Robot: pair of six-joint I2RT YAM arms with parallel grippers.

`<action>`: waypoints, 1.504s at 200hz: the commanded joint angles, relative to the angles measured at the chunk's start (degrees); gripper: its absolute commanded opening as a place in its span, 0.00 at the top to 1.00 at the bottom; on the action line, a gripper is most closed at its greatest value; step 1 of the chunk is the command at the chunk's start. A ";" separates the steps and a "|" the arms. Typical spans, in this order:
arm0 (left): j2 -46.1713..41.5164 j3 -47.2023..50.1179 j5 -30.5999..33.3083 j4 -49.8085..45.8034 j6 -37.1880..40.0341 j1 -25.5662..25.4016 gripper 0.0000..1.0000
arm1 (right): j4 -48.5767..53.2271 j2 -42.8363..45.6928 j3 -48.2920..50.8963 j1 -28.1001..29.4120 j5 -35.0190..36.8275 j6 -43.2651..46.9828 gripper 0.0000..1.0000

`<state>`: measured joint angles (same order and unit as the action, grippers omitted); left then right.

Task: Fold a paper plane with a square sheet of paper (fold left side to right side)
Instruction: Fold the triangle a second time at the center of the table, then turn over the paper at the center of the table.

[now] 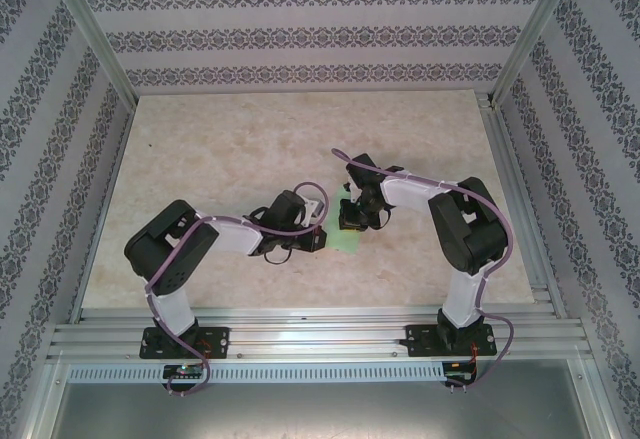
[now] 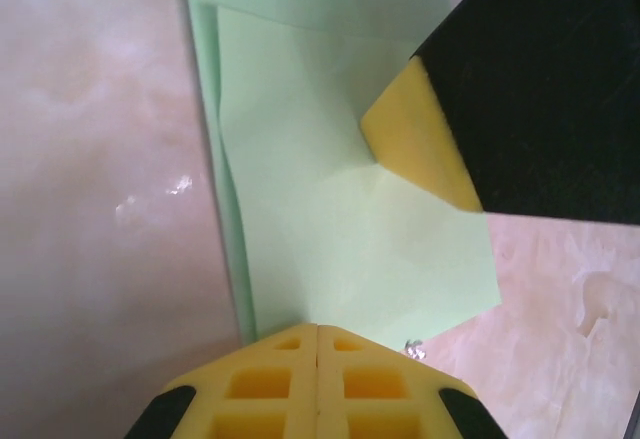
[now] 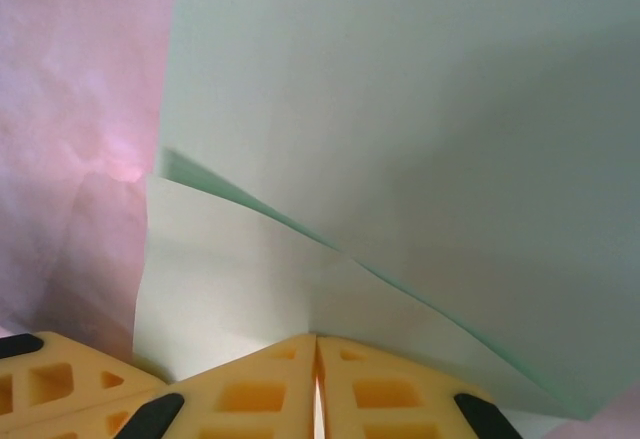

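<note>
"While both arms lean in over the marbled tabletop (image 1: 220,149), how stands the left gripper (image 2: 317,344)?" asks the supervisor.

"Fingers pressed together, no gap between them," the inspector answers. "The tips sit at the near edge of the mint-green sheet of paper (image 2: 330,209). Whether a layer is nipped between them cannot be told."

"And the sheet itself?"

"Lying on the tabletop between the two grippers, near the middle of the work area. It is not a single layer. An upper flap lies over a lower one, whose edge shows as a thin strip along the left side. Creases run slantwise to a point near the flap's middle."

"The right gripper (image 3: 317,364)?"

"Slightly open, the two pads not quite meeting. Seen from the left wrist, one pad (image 2: 415,149) bears down on the sheet where the creases meet. Its own camera shows the tips at the edge of a paler flap. Pinching or merely pressing, I cannot say."

"Progress?"

"Partway, in my judgement. Early folds are in and the layers overlap. There is no slim pointed dart and there are no wings. The left-to-right fold appears laid over but not sharply creased. Firming that crease and all later folds are outstanding."
</note>
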<state>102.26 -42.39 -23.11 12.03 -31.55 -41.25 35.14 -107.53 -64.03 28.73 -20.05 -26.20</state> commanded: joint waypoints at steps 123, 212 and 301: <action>-12.23 3.26 -4.19 -16.98 2.66 7.09 0.74 | 2.83 14.34 -1.00 -2.22 6.82 0.98 0.70; 1.79 -14.75 -11.81 -16.87 5.00 4.89 0.56 | -5.47 44.22 24.50 -6.47 5.77 -6.36 0.53; 11.76 -24.85 -12.84 -18.22 6.40 4.25 0.81 | 0.41 64.21 36.26 -10.01 3.62 -7.76 0.45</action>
<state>113.80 -65.58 -33.69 -5.76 -26.46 -36.56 34.50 -45.30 -29.45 19.68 -14.74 -33.39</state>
